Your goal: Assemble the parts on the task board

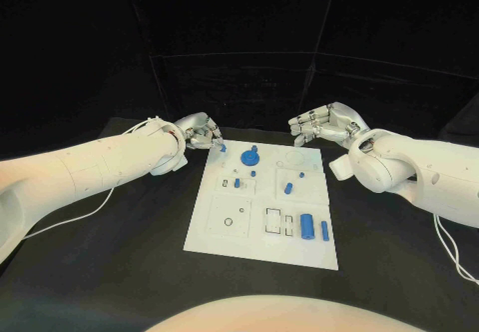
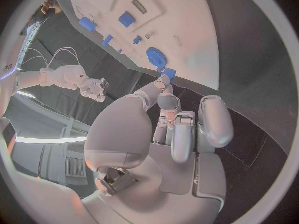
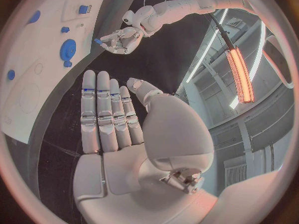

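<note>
Head view, board: the flat white rectangular task board (image 1: 261, 238) lies in the middle of the black table (image 1: 120, 277), its long side running away from the robot.
Head view, parts: a round blue gear-like disc (image 1: 250, 158) stands near the board's far edge; small blue pegs (image 1: 287, 187) sit in the middle rows; two upright blue cylinders (image 1: 309, 226) stand side by side near the board's near right corner.
Head view, left hand: the silver left hand (image 1: 201, 134) is at the board's far left corner, fingertips pinching a small blue piece (image 1: 223, 147) just over the board's edge.
Head view, right hand: the silver right hand (image 1: 325, 123) hovers beyond the board's far right corner, fingers apart and holding nothing.
Left wrist view, left hand: the left hand (image 2: 174, 129) has its thumb and a finger closed on the small blue piece (image 2: 169, 73), just beside the blue disc (image 2: 155, 56) at the board's (image 2: 199, 45) edge.
Left wrist view, right hand: the right hand (image 2: 93, 87) shows farther off over the table, apart from the board.
Right wrist view, right hand: the right hand (image 3: 115, 122) is bent at the knuckles, fingers straight and side by side, empty, beside the board (image 3: 37, 74).
Right wrist view, left hand: the left hand (image 3: 119, 40) grips the small blue piece (image 3: 97, 41) near the blue disc (image 3: 67, 50).
</note>
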Robot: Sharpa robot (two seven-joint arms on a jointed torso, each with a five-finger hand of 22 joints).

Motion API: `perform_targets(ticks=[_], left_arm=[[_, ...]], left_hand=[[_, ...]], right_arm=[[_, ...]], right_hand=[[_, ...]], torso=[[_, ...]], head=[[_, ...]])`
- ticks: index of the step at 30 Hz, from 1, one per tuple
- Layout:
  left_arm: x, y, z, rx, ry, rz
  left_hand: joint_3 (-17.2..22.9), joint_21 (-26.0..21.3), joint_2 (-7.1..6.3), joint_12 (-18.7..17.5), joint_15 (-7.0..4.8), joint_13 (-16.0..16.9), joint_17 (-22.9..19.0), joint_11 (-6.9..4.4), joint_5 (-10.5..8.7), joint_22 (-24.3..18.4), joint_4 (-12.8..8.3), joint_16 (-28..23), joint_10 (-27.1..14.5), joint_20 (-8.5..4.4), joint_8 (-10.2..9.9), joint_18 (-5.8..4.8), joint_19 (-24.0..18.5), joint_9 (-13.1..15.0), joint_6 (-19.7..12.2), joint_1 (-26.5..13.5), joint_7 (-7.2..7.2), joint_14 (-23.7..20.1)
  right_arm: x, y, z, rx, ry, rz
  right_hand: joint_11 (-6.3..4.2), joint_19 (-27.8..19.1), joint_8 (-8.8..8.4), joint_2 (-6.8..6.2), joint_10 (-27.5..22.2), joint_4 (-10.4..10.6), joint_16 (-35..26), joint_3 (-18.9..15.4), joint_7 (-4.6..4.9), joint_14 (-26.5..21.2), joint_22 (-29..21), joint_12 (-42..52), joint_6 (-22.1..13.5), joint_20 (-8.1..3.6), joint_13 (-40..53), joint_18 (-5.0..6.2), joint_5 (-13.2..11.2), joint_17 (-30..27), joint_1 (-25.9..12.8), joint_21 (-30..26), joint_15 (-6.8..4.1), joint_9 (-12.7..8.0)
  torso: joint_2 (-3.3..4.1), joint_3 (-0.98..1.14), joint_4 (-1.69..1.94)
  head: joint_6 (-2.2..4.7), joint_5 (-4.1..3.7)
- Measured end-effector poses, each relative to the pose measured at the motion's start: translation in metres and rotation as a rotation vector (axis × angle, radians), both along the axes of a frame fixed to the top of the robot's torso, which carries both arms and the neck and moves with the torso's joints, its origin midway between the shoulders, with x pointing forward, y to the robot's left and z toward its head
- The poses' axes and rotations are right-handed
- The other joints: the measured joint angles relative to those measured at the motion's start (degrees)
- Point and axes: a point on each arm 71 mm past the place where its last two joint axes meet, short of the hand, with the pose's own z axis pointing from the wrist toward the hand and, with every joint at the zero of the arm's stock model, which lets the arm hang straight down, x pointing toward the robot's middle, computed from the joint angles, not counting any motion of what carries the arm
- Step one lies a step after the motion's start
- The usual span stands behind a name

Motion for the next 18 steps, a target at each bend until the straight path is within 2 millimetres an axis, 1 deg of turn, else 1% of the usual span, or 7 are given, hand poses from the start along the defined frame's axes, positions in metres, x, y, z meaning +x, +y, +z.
perform_targets(ticks=[6, 7, 8, 18], left_arm=[[-0.005, -0.002, -0.007, 0.022, -0.029, -0.028], [-0.005, -0.003, -0.008, 0.025, -0.031, -0.031], [-0.006, -0.003, -0.009, 0.028, -0.032, -0.035], [-0.011, -0.002, -0.016, 0.066, -0.034, -0.059]], left_hand=[[0.5, 0.0, -0.01, 0.0, -0.05, 0.0, 0.0, 0.0, 0.0, 0.0, 0.0, 0.0, 0.0, 0.0, 0.0, 0.0, 0.0, 0.0, 0.2, 0.0, -0.2, 0.0], [0.7, 0.0, 0.01, 0.0, -0.05, 0.0, 0.0, -0.01, 0.03, 0.0, 0.2, 0.0, 0.0, 0.0, 0.2, 0.0, 0.0, 3.8, 0.5, 0.0, -0.5, 0.1], [0.8, 0.0, 0.01, 0.0, -0.05, 0.0, 0.0, -0.01, 0.02, 0.0, 0.2, 0.0, 0.0, 0.0, 0.2, 0.0, 0.0, 5.9, 0.5, 0.0, -0.5, 0.1], [0.7, 0.0, 0.0, 0.0, -0.05, 0.1, 0.0, 0.0, 0.02, 0.0, 0.2, 0.0, 0.0, 0.0, 0.0, 0.0, 0.0, 6.3, 0.5, 0.0, -0.5, 0.1]], right_arm=[[0.0, 0.0, 0.0, 0.0, 0.0, 0.0], [0.0, 0.0, 0.0, 0.0, 0.0, 0.0], [0.0, 0.0, 0.0, 0.0, 0.0, 0.0], [0.0, -0.001, 0.0, 0.0, 0.0, -0.001]], right_hand=[[0.0, 0.0, 0.0, 0.0, 0.0, 0.0, 0.0, 0.0, 0.0, 0.0, 0.0, 0.0, 0.0, 0.0, 0.0, 0.0, 0.0, 0.0, 0.0, 0.0, 0.0, 0.0], [0.0, 0.0, 0.0, 0.0, 0.0, 0.0, 0.0, 0.0, 0.0, 0.0, 0.0, 0.0, 0.0, 0.0, 0.0, 0.0, 0.0, 0.0, 0.0, 0.0, 0.0, 0.0], [0.0, 0.0, 0.0, 0.0, 0.0, 0.0, 0.0, 0.0, 0.0, 0.0, 0.0, 0.0, 0.0, 0.0, 0.0, 0.0, 0.0, 0.0, 0.0, 0.0, 0.0, 0.0], [0.0, 0.0, 0.0, 0.0, 0.0, 0.0, 0.0, 0.0, 0.0, 0.0, -0.1, 0.0, 0.0, 0.0, 0.0, 0.0, 0.0, 0.0, 0.0, -0.3, 0.0, 0.0]], torso=[[0.02, 0.0, -0.03], [0.02, 0.0, -0.03], [0.03, 0.0, -0.04], [0.05, 0.01, -0.05]], head=[[-0.01, 0.02], [-0.01, 0.02], [-0.04, -0.01], [-0.16, -0.09]])
